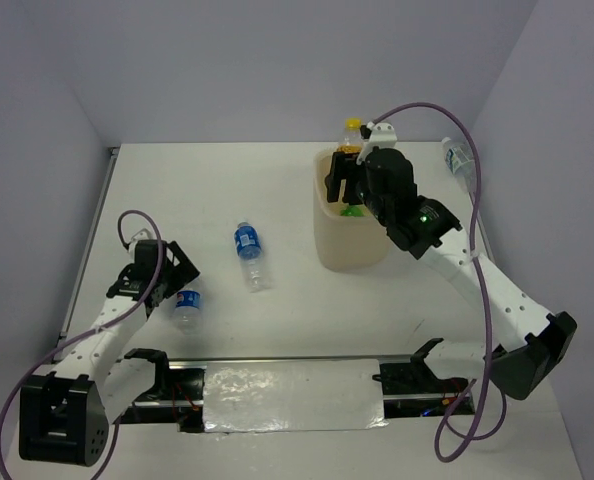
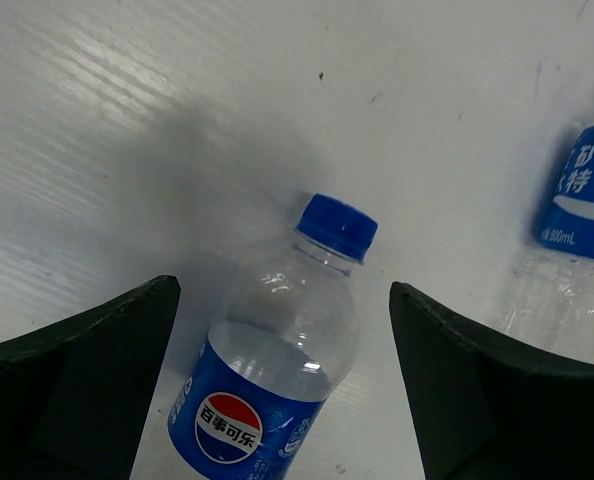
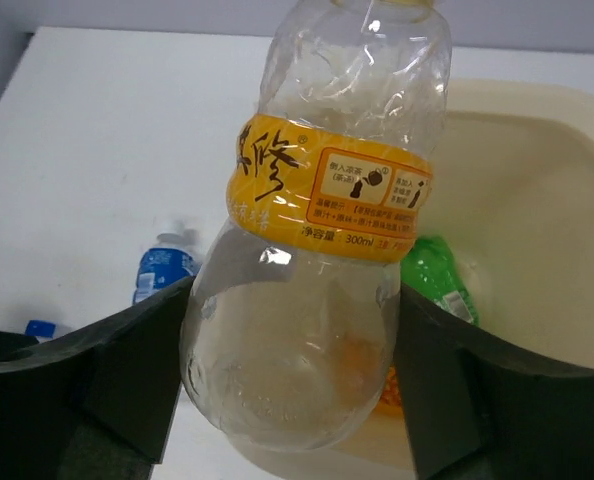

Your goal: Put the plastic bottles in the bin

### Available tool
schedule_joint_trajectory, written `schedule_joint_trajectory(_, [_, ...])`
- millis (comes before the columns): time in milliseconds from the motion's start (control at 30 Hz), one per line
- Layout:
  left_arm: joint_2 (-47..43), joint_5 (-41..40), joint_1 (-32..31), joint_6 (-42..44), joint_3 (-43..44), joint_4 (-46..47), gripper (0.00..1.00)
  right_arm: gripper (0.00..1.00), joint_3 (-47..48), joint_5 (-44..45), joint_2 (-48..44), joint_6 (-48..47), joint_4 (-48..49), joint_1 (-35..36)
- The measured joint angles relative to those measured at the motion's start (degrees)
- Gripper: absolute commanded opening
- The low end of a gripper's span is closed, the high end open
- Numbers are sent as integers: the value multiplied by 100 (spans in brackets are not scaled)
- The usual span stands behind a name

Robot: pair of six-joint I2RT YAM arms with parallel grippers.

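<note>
My right gripper [image 1: 347,178] is opening around the orange-labelled bottle [image 1: 352,133], letting go of it upright over the cream bin [image 1: 345,250]. In the right wrist view the fingers [image 3: 137,370] flank its clear belly [image 3: 297,330] above the bin's rim [image 3: 547,110]. A green bottle [image 3: 435,275] lies inside the bin. My left gripper [image 1: 177,285] is open, its jaws on either side of a blue-labelled bottle [image 2: 277,370] lying on the table, apart from it. A second blue-labelled bottle [image 1: 249,252] lies mid-table. A clear bottle [image 1: 459,158] lies at the far right.
The second blue-labelled bottle [image 2: 577,200] lies just right of my left gripper's right finger. Grey walls close the table at the back and sides. A metal rail [image 1: 287,395] runs along the near edge between the arm bases.
</note>
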Motion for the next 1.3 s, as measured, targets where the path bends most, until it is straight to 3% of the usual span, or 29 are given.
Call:
schedule_joint_trajectory(67, [0,44,-87,22,-107,22,99,100,-44,-48,39,144,-92,-188])
schedule_joint_trajectory(400, [37,46,-245,107,-385,50,96,100,-229,-378,-181,476,-264,-518])
schedule_joint_trajectory(700, [247,57,-271,122,-378,186,65,100,-815,-380,-1537,1040,-376,-1600])
schedule_joint_trajectory(967, [332,85,-271,144,-249,216,38,100,-1797,125,-2909,1797,-1082,-2896])
schedule_joint_trajectory(1100, [273,90,-271,146,186,70,30,100,-2535,450,-3147,2210,-1478,-3270])
schedule_joint_trajectory(1300, [-98,420,-289,142,1045,354,31,100,-3930,487,-3388,2625,-1593,-3425])
